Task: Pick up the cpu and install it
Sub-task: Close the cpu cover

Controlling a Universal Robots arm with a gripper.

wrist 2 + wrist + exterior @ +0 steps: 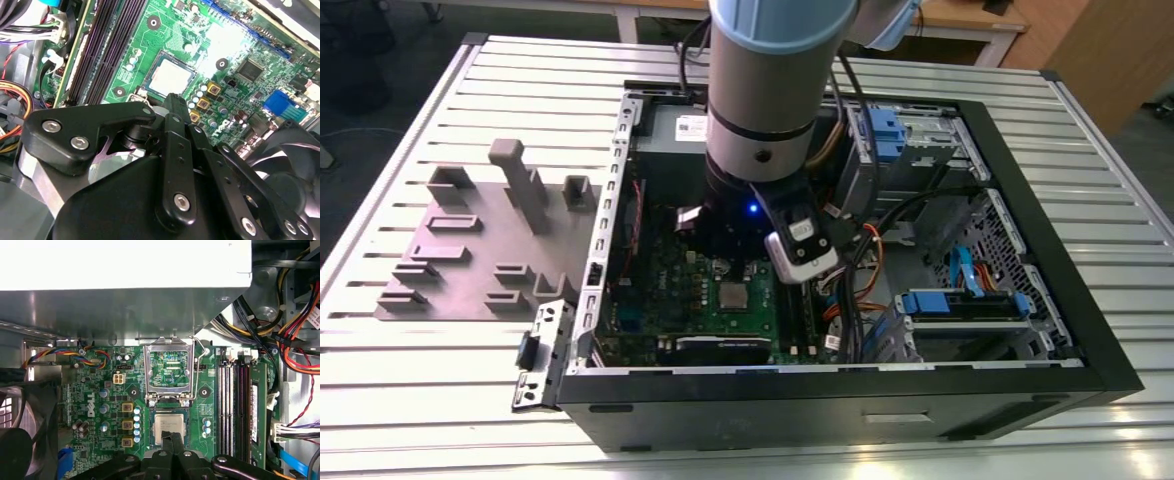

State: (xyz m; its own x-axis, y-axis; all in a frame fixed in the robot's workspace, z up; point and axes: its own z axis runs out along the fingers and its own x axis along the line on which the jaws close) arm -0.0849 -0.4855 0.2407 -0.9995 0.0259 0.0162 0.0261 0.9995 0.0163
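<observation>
Now, your black open-sided computer case [854, 398] lies flat on the slatted metal tabletop [427, 400], covering its middle and the side toward the exterior view's right. Inside the case you have one green motherboard [664, 290] [165, 30] [112, 390]. One big grey metal box with a white label [670, 130] [125, 305] sits against the far wall. Two blue-tabbed drive bays [887, 130] [961, 305] line the side toward the exterior view's right, with bundles of coloured cables [295, 345] between them and the board.

The small flat square silvery-grey cpu [736, 296] [169, 79] [167, 426] lies level in its socket near the middle of the motherboard. The one silver hinged socket frame [148, 371] stands swung open from the socket edge nearest the grey box. Three small gold square components [127, 425] sit in a line beside the socket, and a black fan [295, 165] [15, 440] sits at the board's edge.

Your pale blue and grey arm [767, 90] drops almost straight down into the case, wrist over the motherboard. The black gripper [172, 100] [171, 436] points at the cpu. Its two fingers [166, 441] are pressed together with nothing between them. The tips hover above the chip.

One grey moulded fixture tray [467, 250] rests on the tabletop beside the case, toward the edge at the exterior view's left.
</observation>
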